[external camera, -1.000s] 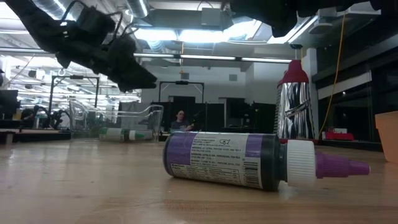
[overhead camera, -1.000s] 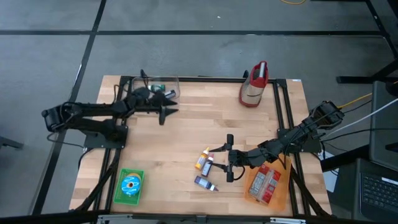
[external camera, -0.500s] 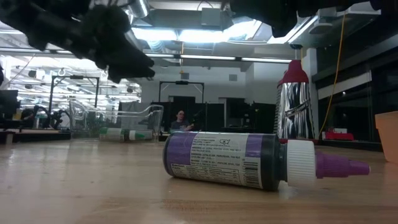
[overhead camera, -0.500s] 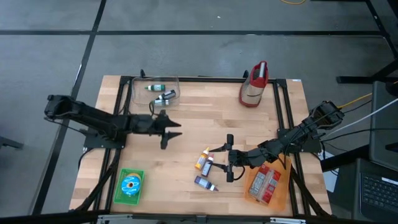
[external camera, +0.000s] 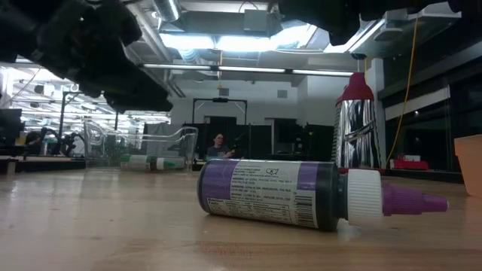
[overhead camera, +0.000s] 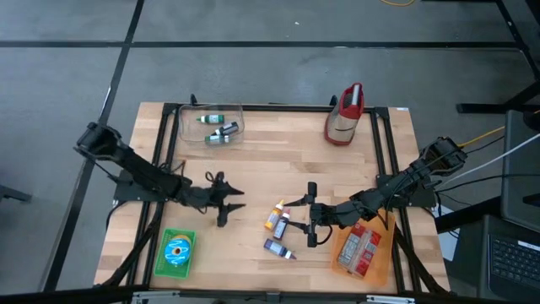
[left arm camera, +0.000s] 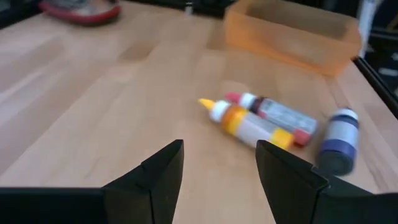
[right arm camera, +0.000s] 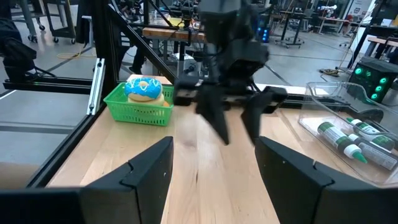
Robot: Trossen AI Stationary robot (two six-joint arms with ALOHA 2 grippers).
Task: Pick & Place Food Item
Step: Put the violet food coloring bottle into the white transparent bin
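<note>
In the low view the purple bottle (external camera: 301, 194) hides the other bottles. The clear bin (overhead camera: 211, 124) holds two green-capped bottles (overhead camera: 221, 131); the green basket (overhead camera: 175, 252) holds a blue donut (overhead camera: 177, 250); the orange tray (overhead camera: 364, 250) holds a red packet (overhead camera: 359, 247). The yellow bottle (left arm camera: 245, 123) lies mid-bench, tip toward the far edge; the left gripper (overhead camera: 226, 201) hovers released and empty. The right gripper (overhead camera: 310, 214), jaws spread, holds nothing beside the bottles.
</note>
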